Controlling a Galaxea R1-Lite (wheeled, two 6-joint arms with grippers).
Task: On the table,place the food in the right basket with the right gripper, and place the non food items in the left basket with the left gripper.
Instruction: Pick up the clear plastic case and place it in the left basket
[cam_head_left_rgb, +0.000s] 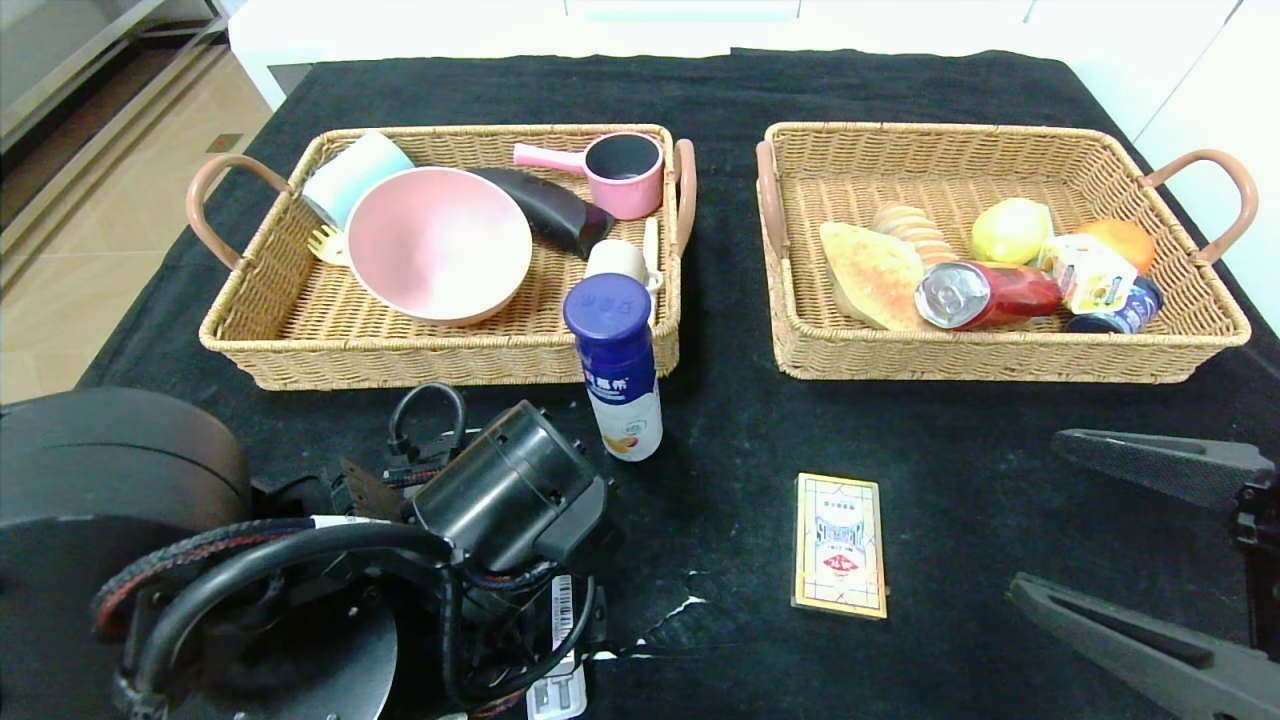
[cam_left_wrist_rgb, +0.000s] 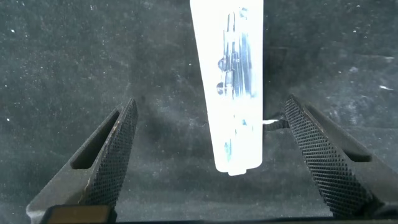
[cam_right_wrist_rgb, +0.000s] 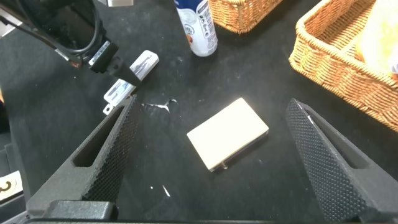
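A flat white packet with blue print (cam_left_wrist_rgb: 230, 93) lies on the black cloth between the open fingers of my left gripper (cam_left_wrist_rgb: 210, 111), which hangs just above it at the table's front left. In the head view the packet (cam_head_left_rgb: 555, 690) shows under the left arm. A white bottle with a blue cap (cam_head_left_rgb: 620, 370) stands in front of the left basket (cam_head_left_rgb: 250, 350). A card box (cam_head_left_rgb: 840, 545) lies front centre. My right gripper (cam_head_left_rgb: 1036, 511) is open and empty to the right of the box, which shows between its fingers (cam_right_wrist_rgb: 227, 132).
The left basket holds a pink bowl (cam_head_left_rgb: 438, 243), a pale blue cup, a pink pot and a dark object. The right basket (cam_head_left_rgb: 1000, 360) holds bread (cam_head_left_rgb: 870, 272), a red can (cam_head_left_rgb: 985, 295), a lemon and other food.
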